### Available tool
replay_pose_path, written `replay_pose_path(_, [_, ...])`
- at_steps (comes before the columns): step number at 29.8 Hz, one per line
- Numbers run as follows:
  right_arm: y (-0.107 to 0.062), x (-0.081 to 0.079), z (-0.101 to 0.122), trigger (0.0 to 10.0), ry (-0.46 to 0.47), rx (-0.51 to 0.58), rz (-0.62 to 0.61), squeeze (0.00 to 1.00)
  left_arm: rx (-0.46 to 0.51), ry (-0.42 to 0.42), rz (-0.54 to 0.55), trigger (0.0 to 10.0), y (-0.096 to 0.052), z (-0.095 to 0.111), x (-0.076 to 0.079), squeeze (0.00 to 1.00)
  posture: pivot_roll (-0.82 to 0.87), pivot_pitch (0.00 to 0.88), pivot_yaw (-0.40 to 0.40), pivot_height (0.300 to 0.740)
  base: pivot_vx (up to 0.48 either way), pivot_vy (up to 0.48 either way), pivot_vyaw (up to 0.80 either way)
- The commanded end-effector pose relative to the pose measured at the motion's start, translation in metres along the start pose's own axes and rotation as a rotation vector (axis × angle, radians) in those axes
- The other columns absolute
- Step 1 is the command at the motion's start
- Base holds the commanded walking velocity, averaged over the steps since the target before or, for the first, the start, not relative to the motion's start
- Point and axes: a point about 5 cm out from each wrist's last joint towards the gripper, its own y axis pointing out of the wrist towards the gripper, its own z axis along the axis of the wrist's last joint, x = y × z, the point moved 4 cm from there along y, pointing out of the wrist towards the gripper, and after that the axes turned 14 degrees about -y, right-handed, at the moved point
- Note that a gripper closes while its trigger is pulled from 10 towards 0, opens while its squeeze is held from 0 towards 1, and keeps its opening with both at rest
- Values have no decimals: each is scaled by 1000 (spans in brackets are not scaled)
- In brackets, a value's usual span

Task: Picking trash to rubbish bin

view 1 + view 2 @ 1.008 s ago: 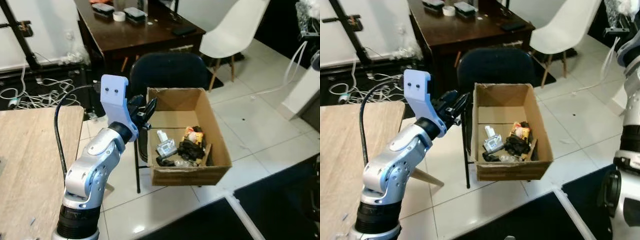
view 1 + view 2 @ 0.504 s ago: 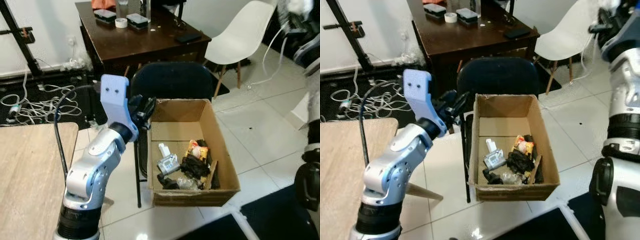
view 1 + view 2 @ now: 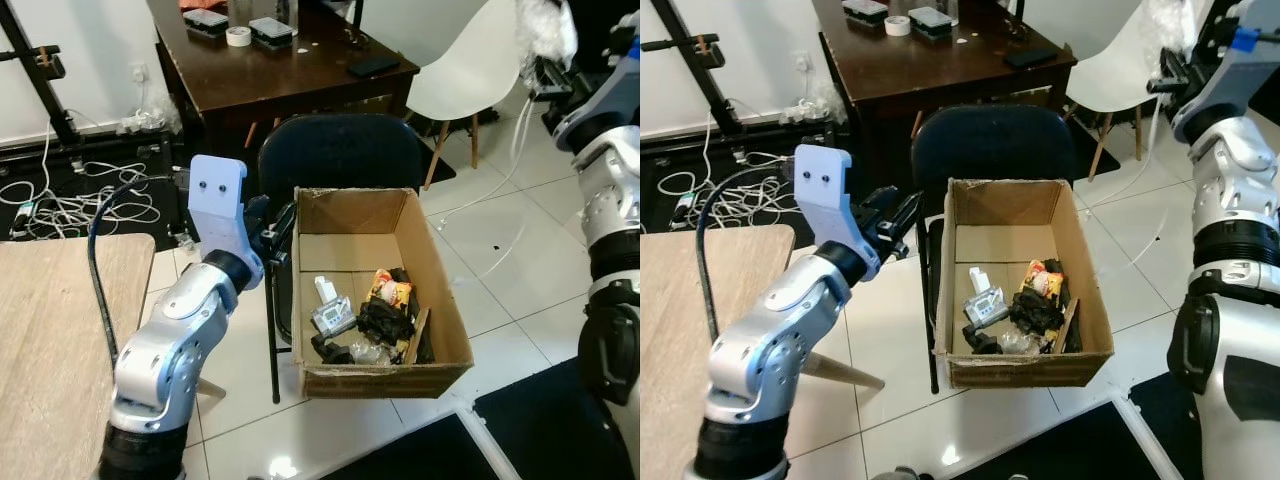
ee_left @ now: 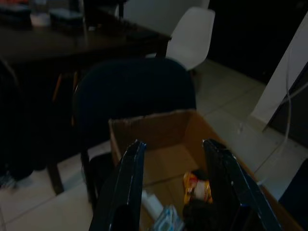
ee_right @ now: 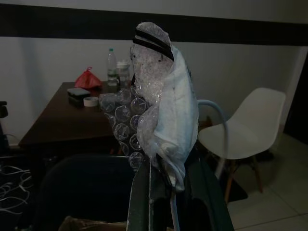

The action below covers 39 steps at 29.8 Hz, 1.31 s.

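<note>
Right gripper (image 5: 161,180) clamped on bubble wrap (image 5: 161,103), long axis upright, off to the right of cardboard box (image 3: 1084,290)

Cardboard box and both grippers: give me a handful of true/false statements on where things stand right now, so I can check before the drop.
1. The right gripper is shut on a wad of bubble wrap. True.
2. The cardboard box is empty. False: it holds trash, including an orange wrapper and dark scraps.
3. The left gripper is open and holds nothing. True.
4. The box rests on the wooden table. False: it sits on the black chair, beside that table.
5. The right gripper is raised high, off to the box's right. True.
</note>
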Motion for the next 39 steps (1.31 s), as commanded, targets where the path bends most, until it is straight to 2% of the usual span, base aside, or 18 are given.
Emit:
replay_pose_path(1, [5, 0, 10, 10000, 4, 38, 0, 0, -16, 18, 15, 10000, -7, 0, -5, 0, 194, 226, 1, 740, 0, 0, 0])
replay_pose_path(7, [10, -12, 9, 10000, 11, 48, 17, 0, -23, 35, 29, 10000, -11, 4, -9, 0, 219, 251, 8, 740, 0, 0, 0])
replay_pose_path(8, [11, -23, 6, 10000, 44, 59, 43, 0, -26, 40, 37, 10000, -12, 5, -11, 0, 227, 259, 9, 740, 0, 0, 0])
replay_pose_path(12, [12, -27, 5, 10000, 56, 65, 55, 0, -29, 42, 41, 10000, -13, 5, -12, 0, 227, 259, 9, 740, 0, 0, 0])
replay_pose_path(13, [13, -51, 1, 10000, 96, 75, 145, 0, -33, 42, 42, 10000, -14, 5, -11, 0, 232, 264, 8, 740, 0, 0, 0])
replay_pose_path(14, [13, -62, -1, 10000, 116, 78, 182, 0, -35, 42, 42, 10000, -14, 5, -11, 0, 232, 264, 8, 740, 0, 0, 0])
replay_pose_path(19, [9, -103, -12, 10000, 172, 78, 316, 0, -47, 66, 26, 10000, -14, 3, -7, 0, 232, 267, 5, 740, 0, 0, 0])
replay_pose_path(20, [9, -103, -12, 10000, 172, 78, 316, 0, -47, 66, 26, 10000, -14, 3, -7, 0, 232, 267, 5, 740, 0, 0, 0])
replay_pose_path(21, [7, -110, -13, 10000, 173, 85, 343, 0, -48, 58, 21, 10000, -14, 3, -6, 0, 229, 267, 8, 740, 0, 0, 0])
replay_pose_path(22, [3, -122, -15, 10000, 192, 97, 398, 0, -54, 30, -20, 10000, -15, 1, 1, 0, 229, 267, 8, 740, 0, 0, 0])
replay_pose_path(24, [2, -126, -15, 10000, 201, 101, 416, 0, -57, 21, -40, 10000, -15, 1, 4, 0, 229, 267, 8, 740, 0, 0, 0])
replay_pose_path(25, [-4, -138, -19, 10000, 194, 104, 478, 0, -73, 3, -117, 10000, -17, -1, 17, 0, 223, 267, 13, 740, 0, 0, 0])
replay_pose_path(27, [-7, -142, -20, 10000, 190, 103, 499, 0, -80, -3, -150, 10000, -18, -2, 22, 0, 223, 267, 13, 740, 0, 0, 0])
replay_pose_path(28, [-11, -146, -27, 10000, 181, 76, 517, 0, -92, -3, -251, 10000, -22, -2, 39, 0, 218, 266, 14, 740, 0, 0, 0])
replay_pose_path(31, [-17, -149, -38, 10000, 165, 33, 525, 0, -107, -8, -381, 10000, -29, -3, 61, 0, 218, 266, 14, 740, 0, 0, 0])
replay_pose_path(33, [-23, -152, -44, 10000, 157, 21, 546, 0, -111, -13, -410, 10000, -31, -4, 68, 0, 220, 265, 14, 740, 0, 0, 0])
replay_pose_path(39, [-40, -160, -59, 10000, 159, -16, 586, 0, -115, -17, -403, 10000, -28, -7, 70, 0, 217, 260, 17, 740, 0, 0, 0])
